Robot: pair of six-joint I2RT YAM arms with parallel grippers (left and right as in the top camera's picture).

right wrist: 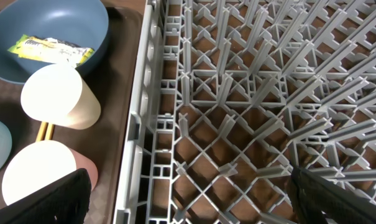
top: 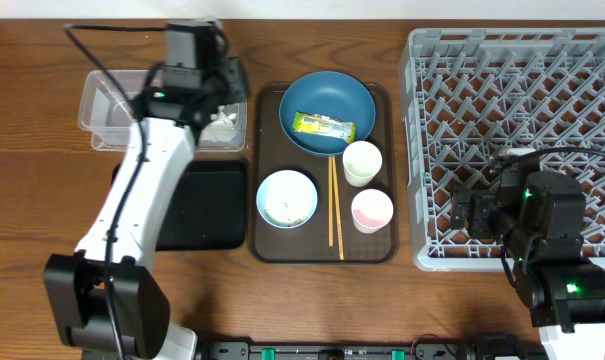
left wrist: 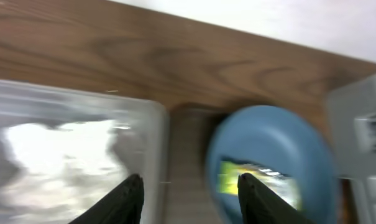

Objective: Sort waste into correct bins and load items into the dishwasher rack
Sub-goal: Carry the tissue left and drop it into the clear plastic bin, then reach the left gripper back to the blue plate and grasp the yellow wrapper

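The dark blue plate point(top: 325, 113) holds the yellow-green wrapper point(top: 323, 125) at the back of the brown tray. The light blue bowl point(top: 286, 198), cream cup point(top: 362, 161), pink cup point(top: 372, 210) and chopsticks point(top: 334, 205) are on the tray too. The crumpled napkin point(top: 223, 122) lies in the clear tub point(top: 107, 110). The black tray point(top: 204, 205) sits in front of the tub. My left gripper point(left wrist: 189, 196) is open and empty, above the gap between the tub and the plate. My right gripper point(right wrist: 188, 199) is open over the left front of the grey rack point(top: 512, 140).
The brown serving tray point(top: 265, 245) lies between the black tray and the rack. In the right wrist view the rack wall point(right wrist: 138, 124) stands next to the pink cup point(right wrist: 41, 171) and the cream cup point(right wrist: 57, 96). The left wrist view is blurred.
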